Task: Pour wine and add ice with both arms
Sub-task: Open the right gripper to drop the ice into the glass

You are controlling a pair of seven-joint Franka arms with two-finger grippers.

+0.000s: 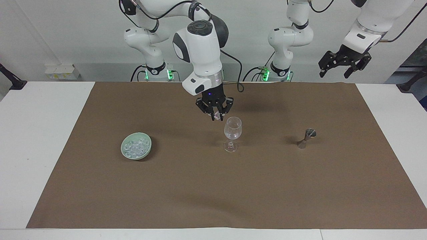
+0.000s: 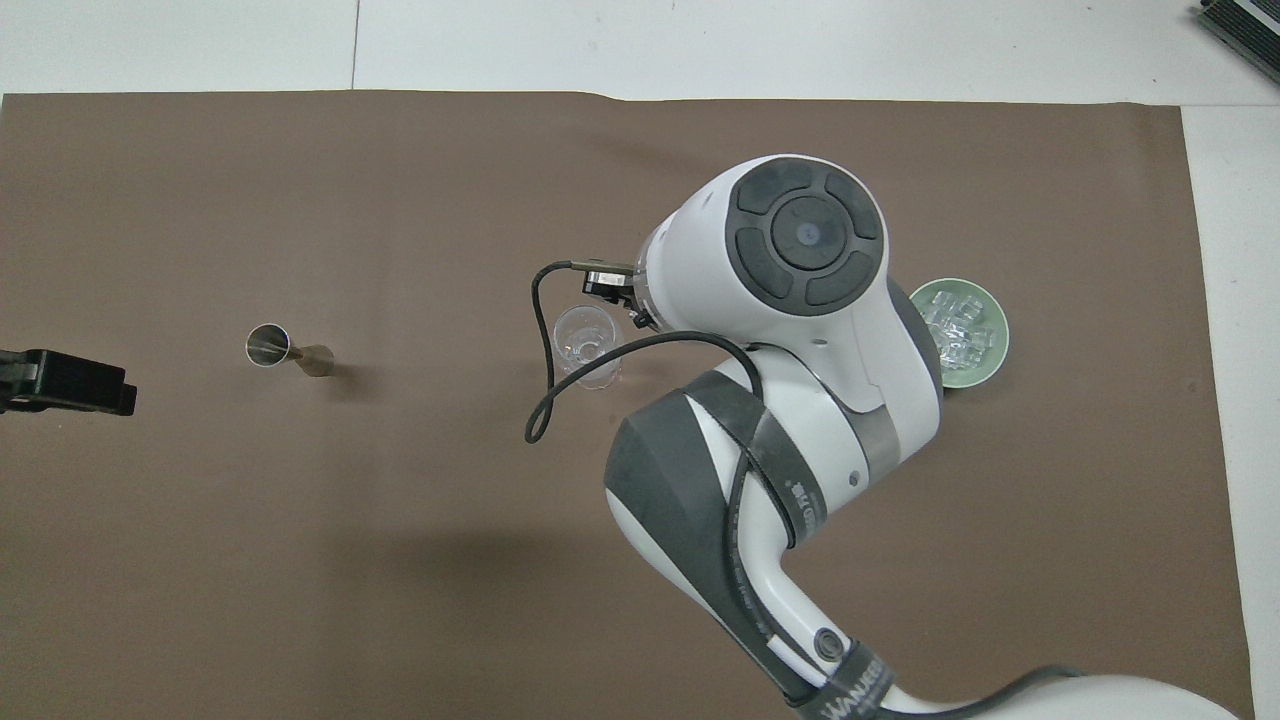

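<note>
text: "WANJEE", partly legible | on: right arm strap (image 2: 850, 690)

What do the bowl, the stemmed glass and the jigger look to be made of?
Bowl: probably glazed ceramic, pale green, smooth, opaque.
Glass: clear glass or clear plastic; the mat shows through it.
Jigger: likely metal, grey with a dull sheen.

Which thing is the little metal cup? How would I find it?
Start on the brown mat and find the wine glass in the middle. Go toward the left arm's end: the jigger stands there alone. It is small, shiny metal, pinched like an hourglass, not clear.
</note>
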